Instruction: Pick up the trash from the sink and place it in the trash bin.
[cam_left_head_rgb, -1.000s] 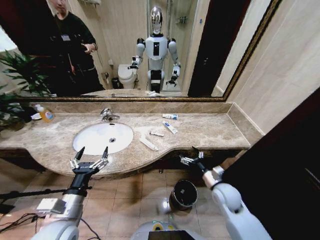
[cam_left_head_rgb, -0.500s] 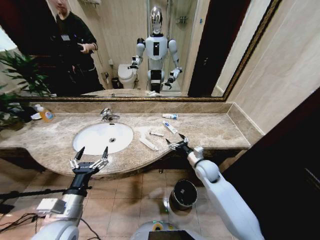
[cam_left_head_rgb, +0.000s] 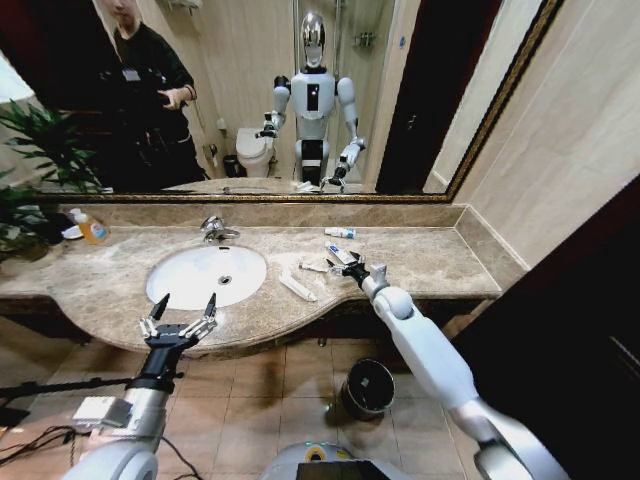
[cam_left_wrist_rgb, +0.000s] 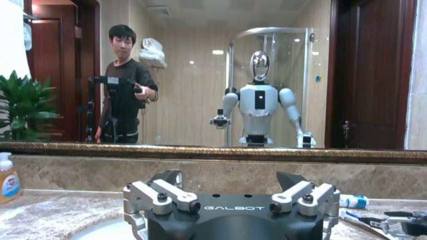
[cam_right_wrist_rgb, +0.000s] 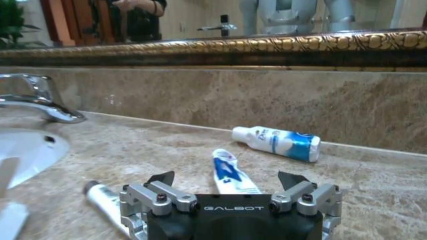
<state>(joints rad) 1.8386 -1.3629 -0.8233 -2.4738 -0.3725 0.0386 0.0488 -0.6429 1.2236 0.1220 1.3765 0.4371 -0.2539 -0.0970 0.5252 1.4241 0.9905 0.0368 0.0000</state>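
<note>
- My left hand (cam_left_head_rgb: 180, 318), fingers spread, waits at worktop (cam_left_head_rgb: 420, 262) edge, near me.
- My right hand (cam_left_head_rgb: 346, 264), in from the worktop's front edge w/in a sec, now open over the tube (cam_left_head_rgb: 340, 255).
- Reach still under way; grasp likely next.

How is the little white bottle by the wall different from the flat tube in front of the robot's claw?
The small bottle is round and plump; the flat tube is squashed thin. The bottle lies sideways along the back wall, while the tube points lengthwise toward the right gripper, lined up between its open fingers. The bottle lies farther from that gripper than the tube. Both are white with blue print and lie on the brown marble counter.
</note>
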